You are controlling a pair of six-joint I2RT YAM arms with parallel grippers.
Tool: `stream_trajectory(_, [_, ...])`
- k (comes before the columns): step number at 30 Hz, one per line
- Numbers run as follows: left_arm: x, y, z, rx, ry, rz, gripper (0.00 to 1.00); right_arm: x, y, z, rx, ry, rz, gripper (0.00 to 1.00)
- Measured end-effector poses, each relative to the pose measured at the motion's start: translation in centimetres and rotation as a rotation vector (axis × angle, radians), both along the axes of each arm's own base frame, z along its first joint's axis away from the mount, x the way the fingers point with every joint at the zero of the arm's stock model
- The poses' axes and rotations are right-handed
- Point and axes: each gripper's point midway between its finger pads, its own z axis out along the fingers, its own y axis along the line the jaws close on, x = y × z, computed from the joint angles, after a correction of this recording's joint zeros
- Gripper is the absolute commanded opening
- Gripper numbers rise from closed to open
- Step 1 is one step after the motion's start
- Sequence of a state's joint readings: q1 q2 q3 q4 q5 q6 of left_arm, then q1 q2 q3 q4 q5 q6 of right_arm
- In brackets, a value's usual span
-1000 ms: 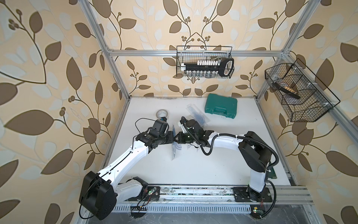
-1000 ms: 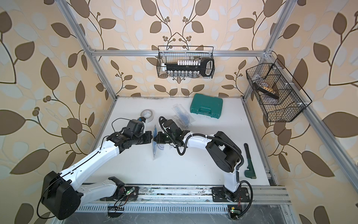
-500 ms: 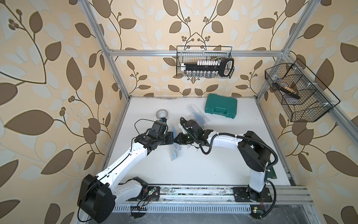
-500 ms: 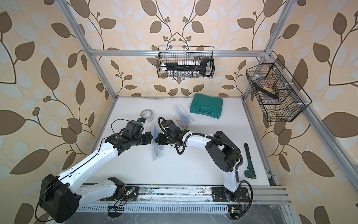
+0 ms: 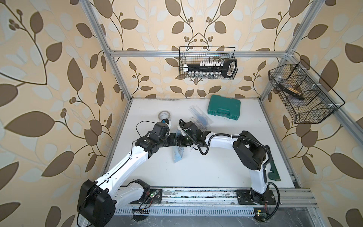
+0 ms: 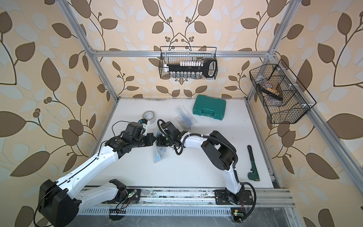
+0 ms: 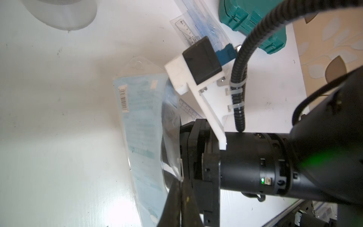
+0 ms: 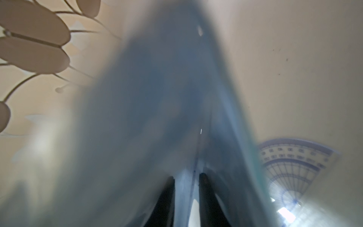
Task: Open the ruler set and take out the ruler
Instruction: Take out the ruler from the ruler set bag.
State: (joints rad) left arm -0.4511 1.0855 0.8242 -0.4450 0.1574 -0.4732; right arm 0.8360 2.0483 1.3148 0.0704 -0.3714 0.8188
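In both top views the ruler set [image 5: 177, 155] [image 6: 158, 154] is near mid-desk [image 5: 206, 173], just where the left claw [image 5: 175, 141] and right claw [image 5: 180, 141] meet nose to nose. Behind them are a tape roll [image 5: 164, 115], loose rulers [image 5: 200, 118] and a green case [image 5: 224, 107]; a wrench [image 5: 274, 173] lies rightward

Left wrist view: the left claw [image 7: 180, 196] is clamped on the pouch's clear flap, with the right arm's wrist [image 7: 255, 167] crowding close

Right wrist view: the right claw [image 8: 186, 196] has its jaws slightly apart, blurred blue film between them, and a protractor [image 8: 290, 167] beside

Tape roll [image 5: 164, 115] just beyond left gripper [image 5: 177, 140], green case [image 5: 224, 107] well beyond right gripper [image 5: 179, 141], wrench [image 5: 274, 173] far to its right, back basket [image 5: 207, 62] and side basket [image 5: 302, 94] overhead.
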Motion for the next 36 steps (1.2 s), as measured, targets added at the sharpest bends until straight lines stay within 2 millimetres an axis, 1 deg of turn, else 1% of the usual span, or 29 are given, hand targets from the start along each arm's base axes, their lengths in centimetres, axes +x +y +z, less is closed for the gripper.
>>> stream_trajectory(3, [0.0, 0.0, 0.0, -0.001, 0.000, 0.001, 0.00, 0.0, 0.2, 0.0, 0.013, 0.007, 0.001, 0.18])
stream_trajectory(9, [0.0, 0.0, 0.0, -0.001, 0.000, 0.002, 0.00, 0.1, 0.7, 0.1, 0.042, 0.016, -0.002, 0.00])
stream_trajectory(15, [0.1, 0.1, 0.1, 0.003, -0.006, 0.008, 0.00, 0.5, 0.7, 0.5, 0.065, 0.003, -0.007, 0.00])
stream_trajectory(17, [0.1, 0.2, 0.1, 0.005, -0.006, 0.012, 0.00, 0.6, 0.3, 0.4, 0.063, 0.004, -0.013, 0.00])
stream_trajectory(21, [0.3, 0.4, 0.0, 0.014, -0.008, 0.028, 0.00, 0.7, -1.3, 0.7, 0.062, 0.007, -0.037, 0.00])
stream_trajectory(25, [0.4, 0.5, -0.4, 0.019, 0.001, 0.035, 0.00, 0.9, -2.7, 2.1, 0.074, -0.011, -0.061, 0.00])
stream_trajectory(29, [0.6, 0.4, -0.8, 0.022, 0.014, 0.038, 0.00, 1.1, -3.5, 3.6, 0.091, -0.033, -0.075, 0.00])
stream_trajectory(36, [1.0, 0.2, -1.7, 0.031, 0.035, 0.043, 0.00, 1.2, -4.4, 4.9, 0.084, -0.075, -0.091, 0.00])
